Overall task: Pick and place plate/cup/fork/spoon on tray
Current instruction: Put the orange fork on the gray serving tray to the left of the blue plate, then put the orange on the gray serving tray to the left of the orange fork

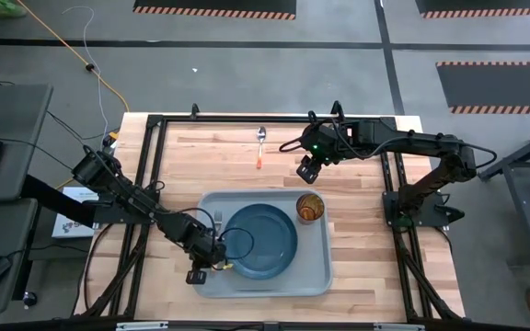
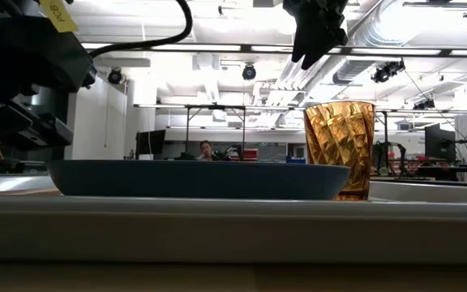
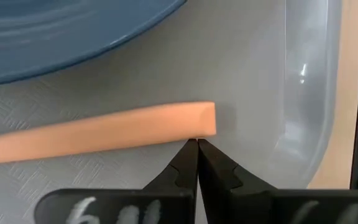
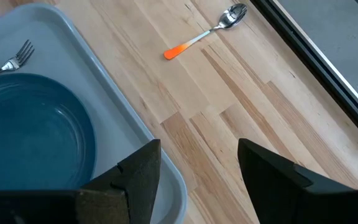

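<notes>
You are working in a robotics lab or industrial test hall — the grey concrete floor point(image 1: 247, 74) carries hazard-striped mats point(image 1: 214, 7), and a yellow cable point(image 1: 72, 51) trails across it. Beyond the wooden table point(image 1: 357, 267) you see exposed ceiling ducts point(image 2: 379, 36), strip lighting, more rigs — and a person point(image 2: 207, 149) seated at a bench.

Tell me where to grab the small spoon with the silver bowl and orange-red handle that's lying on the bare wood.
Probably the narrow neck of the small silver-bowled, orange-red-handled spoon, where the metal meets the handle. It lies flat on the wooden table, clear of the light grey-blue rectangular tray, so come straight down, fingers straddling the shaft crosswise. The open right pincer hangs nearest.
</notes>
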You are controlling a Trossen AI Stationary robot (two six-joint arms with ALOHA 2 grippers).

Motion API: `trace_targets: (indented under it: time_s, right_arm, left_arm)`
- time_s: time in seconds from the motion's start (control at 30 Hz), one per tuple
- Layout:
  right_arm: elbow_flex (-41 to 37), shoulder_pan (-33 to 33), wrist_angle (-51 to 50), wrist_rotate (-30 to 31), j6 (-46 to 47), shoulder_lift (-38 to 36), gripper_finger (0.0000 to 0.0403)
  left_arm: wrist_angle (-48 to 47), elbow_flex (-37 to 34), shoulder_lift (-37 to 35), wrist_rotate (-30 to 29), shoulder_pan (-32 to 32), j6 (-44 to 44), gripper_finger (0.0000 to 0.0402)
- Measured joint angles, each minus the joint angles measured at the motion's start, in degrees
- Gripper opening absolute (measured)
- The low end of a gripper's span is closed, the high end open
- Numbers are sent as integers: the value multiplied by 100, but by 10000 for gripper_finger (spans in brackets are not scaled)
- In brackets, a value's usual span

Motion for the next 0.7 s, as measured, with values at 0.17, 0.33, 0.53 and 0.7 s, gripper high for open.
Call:
trace_targets:
  time_s: [0.17,0.33,0.53,0.7]
  right_arm:
    - [0,-2,0,1,0,0,206]
    - [0,0,0,0,0,0,206]
    - [0,-1,0,0,-2,0,206]
    - [0,0,-2,2,-66,0,206]
  left_arm:
    - [8,0,0,0,0,6,0]
    - [81,0,-2,4,2,91,0]
    - [45,0,-2,102,4,67,0]
    - [-1073,3,-292,316,26,55,0]
